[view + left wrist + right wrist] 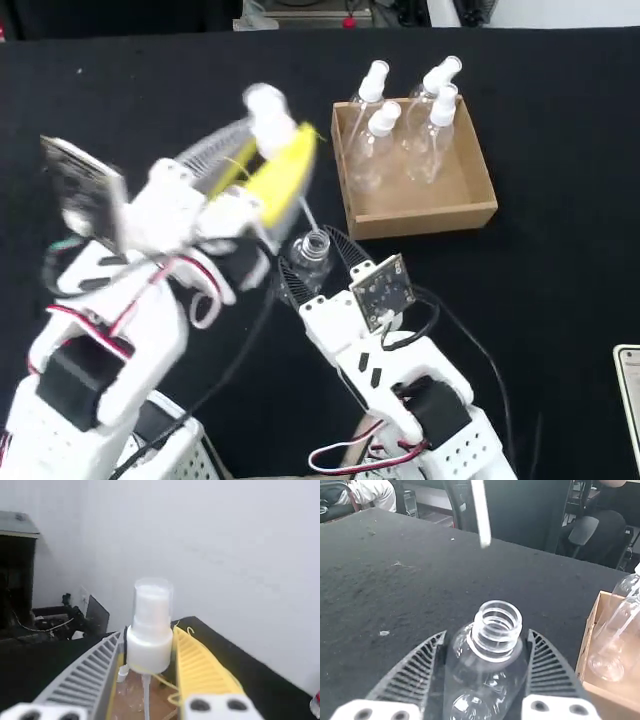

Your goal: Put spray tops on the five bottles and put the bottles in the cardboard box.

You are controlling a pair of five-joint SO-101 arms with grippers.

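My right gripper (313, 262) is shut on a clear open-necked bottle (487, 665), held upright above the black table in front of the cardboard box (470, 200). My left gripper (147, 652) is shut on a white spray top (150, 627) with a clear cap, raised above the table left of the box. In the high view the spray top (268, 110) sits between a grey and a yellow finger (285, 170), and its thin dip tube (481, 512) hangs down above and just behind the bottle's (311, 252) neck. Several capped bottles (375, 140) lie in the box.
The cardboard box's corner (600, 645) with clear bottles lies close beside the held bottle. Cables (470, 345) trail across the table near the right arm's base. A white object (628, 385) pokes in at the table's right edge.
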